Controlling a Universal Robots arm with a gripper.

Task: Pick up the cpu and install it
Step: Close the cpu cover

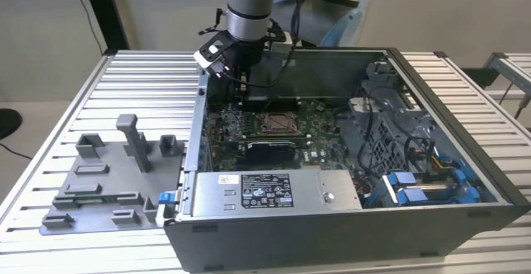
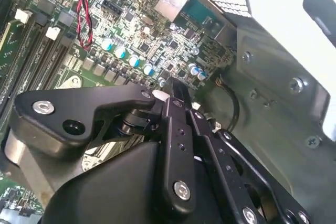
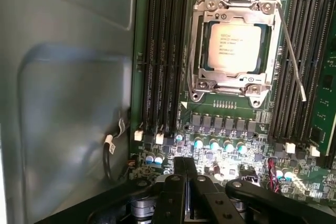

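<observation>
- Currently the pincer hangs inside the open computer case, low over the green board. Its two black fingers are pressed together with nothing between them.
- The cpu lies apart from the pincer, farther along the board. It sits flat in the metal-framed socket, pale top up, and a thin wire lever runs along one side of the frame.
- Several lines of dark print cross the cpu's top.
- Between the pincer and the socket stands a row of small blue-topped capacitors. Black memory slots flank the socket on both sides.
- Just beside the pincer rises the case's grey side wall.
- Beyond the socket from the pincer, the case holds a silver box. It bears a black-and-white label with print and symbols, and a small white sticker sits just beside that label.
- Blue drive carriers and loose cables fill the case's end toward the exterior view's right, well apart from the pincer.
- The case stands on a slatted table.
- A grey tray of posts and holders lies on the table outside the case, toward the exterior view's left and well apart from the pincer.
</observation>
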